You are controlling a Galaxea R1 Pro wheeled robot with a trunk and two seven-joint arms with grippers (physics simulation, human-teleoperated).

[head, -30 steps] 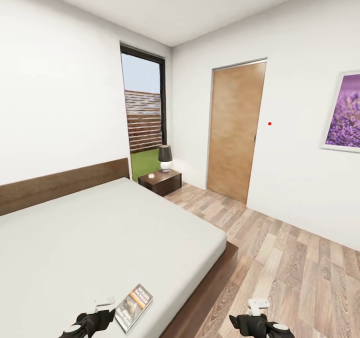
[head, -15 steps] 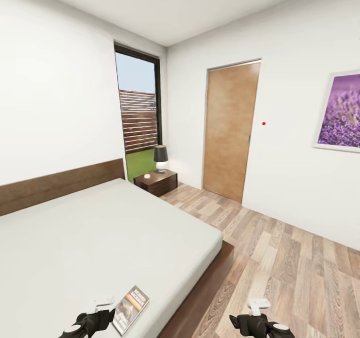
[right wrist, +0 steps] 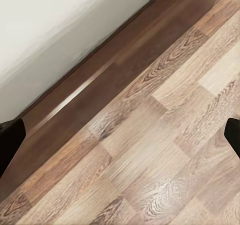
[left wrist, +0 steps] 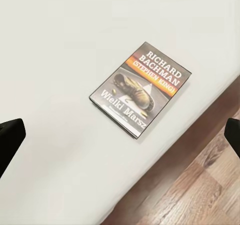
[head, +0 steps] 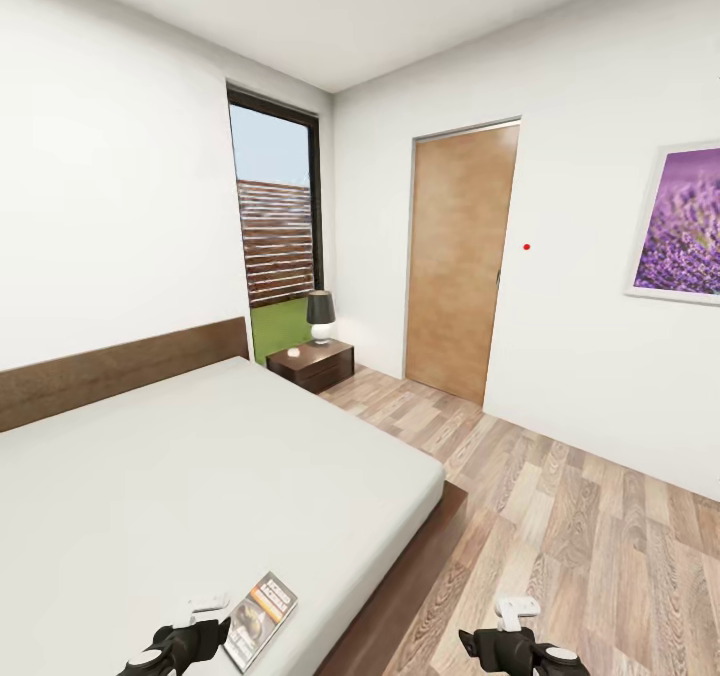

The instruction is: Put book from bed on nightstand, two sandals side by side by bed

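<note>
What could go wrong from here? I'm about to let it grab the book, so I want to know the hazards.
1. The book lies flat near the edge of the bed; a clumsy push by the left gripper might slide it onto the floor.
2. It is thin, so the fingers may dig into the mattress instead.
3. The nightstand stands far off and already bears a lamp.

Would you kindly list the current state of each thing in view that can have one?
book: closed, lying flat on the bed, not gripped
bed: bare mattress
door: shut
lamp: upright on the nightstand
left gripper: open, empty
right gripper: open, empty
</note>
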